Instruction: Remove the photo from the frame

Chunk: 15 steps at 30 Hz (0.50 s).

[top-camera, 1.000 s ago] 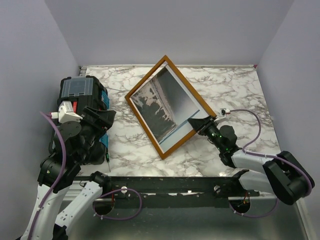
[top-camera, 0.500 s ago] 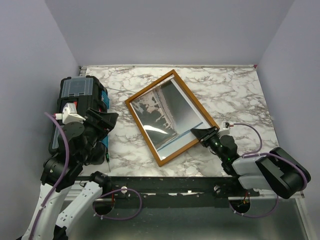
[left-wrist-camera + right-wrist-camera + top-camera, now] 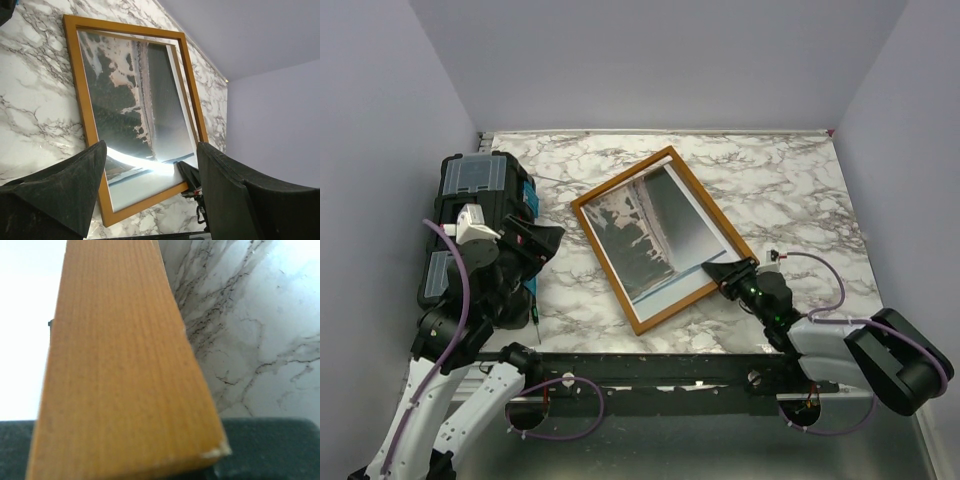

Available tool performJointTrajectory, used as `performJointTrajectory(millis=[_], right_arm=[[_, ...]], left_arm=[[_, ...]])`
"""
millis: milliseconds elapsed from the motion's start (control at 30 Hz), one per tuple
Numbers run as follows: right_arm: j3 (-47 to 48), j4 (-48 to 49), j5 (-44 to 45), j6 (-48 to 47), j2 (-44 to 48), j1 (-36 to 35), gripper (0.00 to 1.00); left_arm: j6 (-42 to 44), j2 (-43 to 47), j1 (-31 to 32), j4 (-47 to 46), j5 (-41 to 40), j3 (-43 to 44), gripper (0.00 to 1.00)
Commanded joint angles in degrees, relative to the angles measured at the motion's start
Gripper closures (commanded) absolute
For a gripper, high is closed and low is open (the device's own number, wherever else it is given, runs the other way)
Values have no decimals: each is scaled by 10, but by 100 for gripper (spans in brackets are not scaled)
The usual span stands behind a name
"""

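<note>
My right claw (image 3: pixel 728 270) pinches the near-right rail of the frame (image 3: pixel 620 175), whose right side is held up off the marble surface (image 3: pixel 790 180). My left claw (image 3: pixel 546 242) hangs spread. The photo (image 3: pixel 660 225) sits inside under glossy glazing (fragile and slippery, I judge), so the stiff wood is where to hold.

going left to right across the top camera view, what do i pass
black toolbox → left gripper, jaws open → frame with the photo in it → right gripper, jaws on the frame's right corner
</note>
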<state>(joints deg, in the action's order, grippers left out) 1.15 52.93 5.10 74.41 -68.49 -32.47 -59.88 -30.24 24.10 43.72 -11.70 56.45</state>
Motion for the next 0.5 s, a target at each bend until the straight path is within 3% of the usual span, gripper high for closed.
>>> performJointTrajectory(millis=[0,67,167,467], right_arm=[[-14,-159,17,-32,11,-10,67],[8,-192,11,-37,10,-14,39],[23,-246,6,-38,6,-21,20],[74,-486,5,-6,70,-64,10]], left_arm=[[-4,-15,-2,-15,19,-10,26],[-2,-16,-2,-19,20,-14,26],[-2,-19,-2,-28,19,-20,26],[11,-24,-2,-30,14,-26,26]])
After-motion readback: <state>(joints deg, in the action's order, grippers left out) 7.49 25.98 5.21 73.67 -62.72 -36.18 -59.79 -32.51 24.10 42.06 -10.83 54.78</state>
